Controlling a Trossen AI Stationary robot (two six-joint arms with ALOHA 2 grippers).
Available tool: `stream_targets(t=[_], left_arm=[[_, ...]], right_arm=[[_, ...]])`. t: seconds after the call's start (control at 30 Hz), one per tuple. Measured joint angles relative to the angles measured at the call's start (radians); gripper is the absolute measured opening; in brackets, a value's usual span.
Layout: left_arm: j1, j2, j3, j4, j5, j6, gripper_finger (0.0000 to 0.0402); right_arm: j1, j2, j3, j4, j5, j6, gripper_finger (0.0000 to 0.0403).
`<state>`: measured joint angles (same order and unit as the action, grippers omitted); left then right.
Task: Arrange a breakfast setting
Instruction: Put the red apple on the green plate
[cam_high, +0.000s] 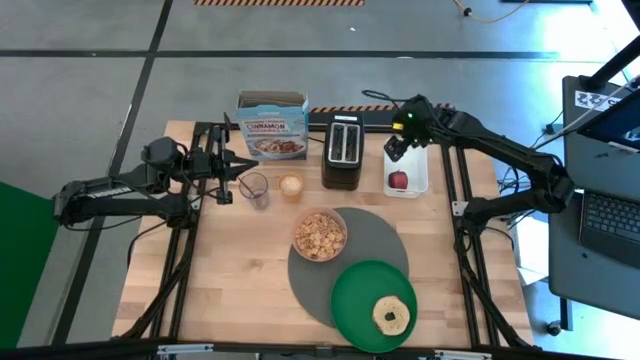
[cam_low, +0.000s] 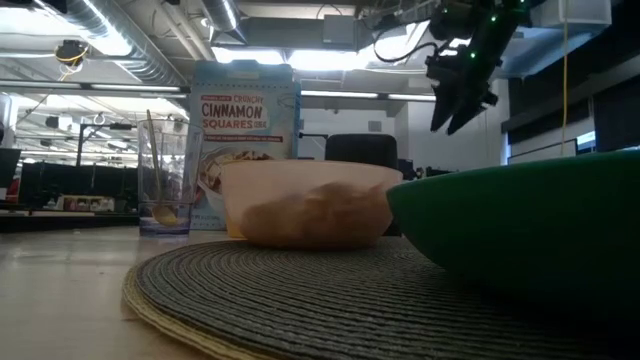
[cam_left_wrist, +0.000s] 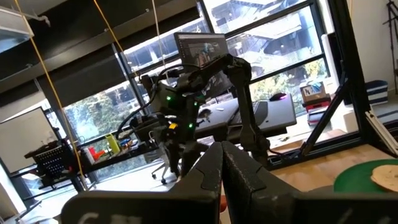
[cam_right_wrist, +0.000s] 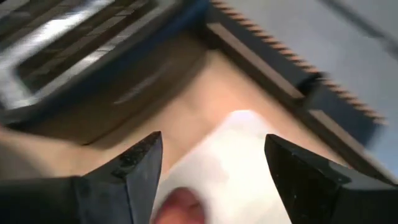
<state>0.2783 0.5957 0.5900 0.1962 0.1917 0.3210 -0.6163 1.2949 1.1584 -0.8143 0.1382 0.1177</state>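
High view: right hand, fingers spread, hangs over apple in tray, likely to grab it; left hand clenched, parked.

Bagel on plate; apple in tray.

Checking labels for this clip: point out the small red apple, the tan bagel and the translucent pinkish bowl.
small red apple (cam_high: 398, 180), high view, its top.
tan bagel (cam_high: 390, 315), high view, its ring.
translucent pinkish bowl (cam_high: 297, 226), high view, its rim.
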Motion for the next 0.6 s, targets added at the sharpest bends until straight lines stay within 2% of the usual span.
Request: stream_targets(t=[0.17, 0.6], left_arm=[[0.0, 0.0, 0.0, 0.0, 0.0, 0.0, 0.0], [0.0, 0.0, 0.0, 0.007, 0.0, -0.003, 0.0]], right_arm=[[0.001, -0.001, 0.0, 0.002, -0.142, -0.018, 0.0262], [0.001, -0.001, 0.0, 0.004, -0.143, -0.019, 0.0264]])
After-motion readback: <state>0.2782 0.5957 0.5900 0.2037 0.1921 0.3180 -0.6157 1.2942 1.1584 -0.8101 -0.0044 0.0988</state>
